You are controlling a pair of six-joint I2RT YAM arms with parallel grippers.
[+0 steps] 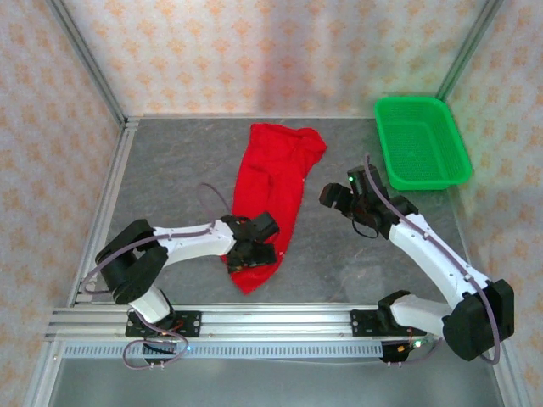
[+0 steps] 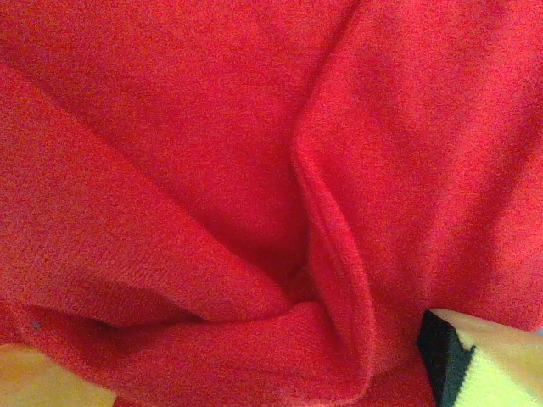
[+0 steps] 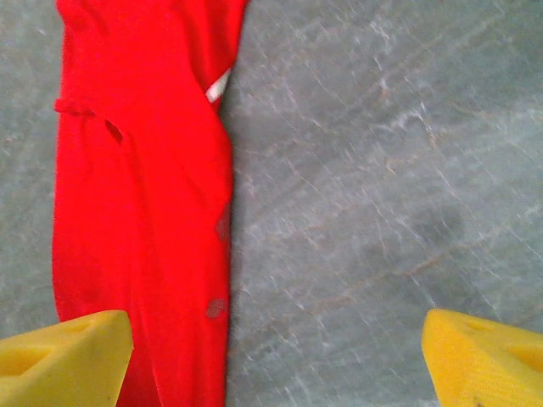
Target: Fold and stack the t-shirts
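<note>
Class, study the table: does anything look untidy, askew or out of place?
The red t-shirt lies crumpled into a long, creased strip on the table, neither flat nor folded. The green basket looks in order.

The t-shirt (image 1: 273, 186) is soft red cloth, matt, with a fine fuzzy weave. The bench (image 1: 339, 263) is grey, smooth and dull, streaked like stone. The basket (image 1: 411, 101) at the far right is green plastic mesh, a little shiny. The right tool (image 3: 276, 365) has fingers (image 3: 64, 356) of smooth yellow plastic. The near rail (image 1: 280, 318) is silvery ribbed metal.
</note>
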